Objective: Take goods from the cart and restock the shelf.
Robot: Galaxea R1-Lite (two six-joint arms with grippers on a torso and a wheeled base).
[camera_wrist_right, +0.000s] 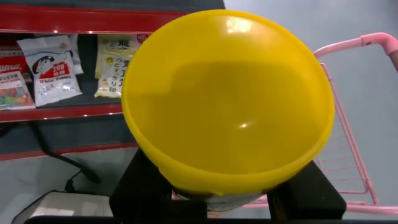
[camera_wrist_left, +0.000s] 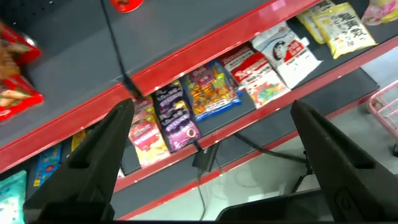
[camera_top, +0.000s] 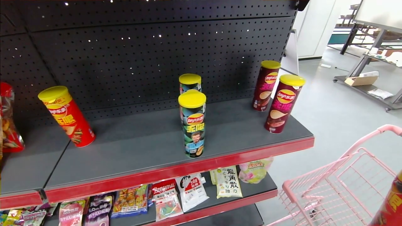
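Red can held at cart, not yet on the shelf

The right claw (camera_wrist_right: 224,196) was clamped about a red can (camera_wrist_right: 227,99) beside the cart (camera_top: 388,128), at 4 o'clock in the head view. The left claw (camera_wrist_left: 212,109) stood open and empty before the lower shelf (camera_wrist_left: 261,140) with its snack bags (camera_wrist_left: 205,93). Count on the shelf (camera_top: 141,141): five cans upright, namely one shelved red can (camera_top: 67,116) at 9 o'clock, two green cans (camera_top: 192,125) at centre in file, and two maroon cans (camera_top: 284,103) at 2 o'clock. With the held one, six in all. In the inspector's judgement the can was a light, stiff tube with a glossy, slippery wall and breakable contents. It was best gripped round mid-body, never by the yellow lid, and set down level.
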